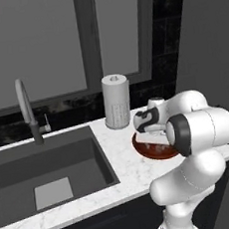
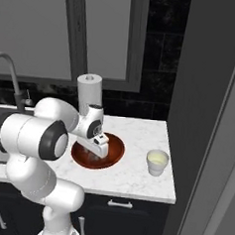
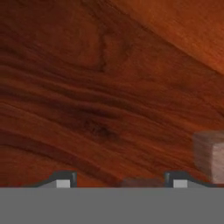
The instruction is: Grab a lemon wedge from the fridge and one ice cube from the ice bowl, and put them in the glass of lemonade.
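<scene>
The claw (image 2: 98,149) reaches down into the ice bowl (image 2: 114,151), a shallow wooden dish on the bench (image 2: 135,178), because the ice cubes lie on its floor. In the hand view the 2 fingertips (image 3: 62,180) stand apart just above the wood grain, and a dim brownish lump (image 3: 136,182) shows low between them, partly cut off by the frame's edge; whether the jaws touch it I cannot tell. The claw is partly open, and nothing is clearly gripped.

A pale ice cube (image 3: 209,155) lies off to one side of the tips.

The right base view shows the glass of lemonade (image 2: 156,162) standing on the bench near the bowl, towards the fridge (image 2: 208,121). The left base view shows the paper-towel roll (image 1: 116,101) beyond the bowl and the sink to its left, with the arm covering much of the dish.
</scene>
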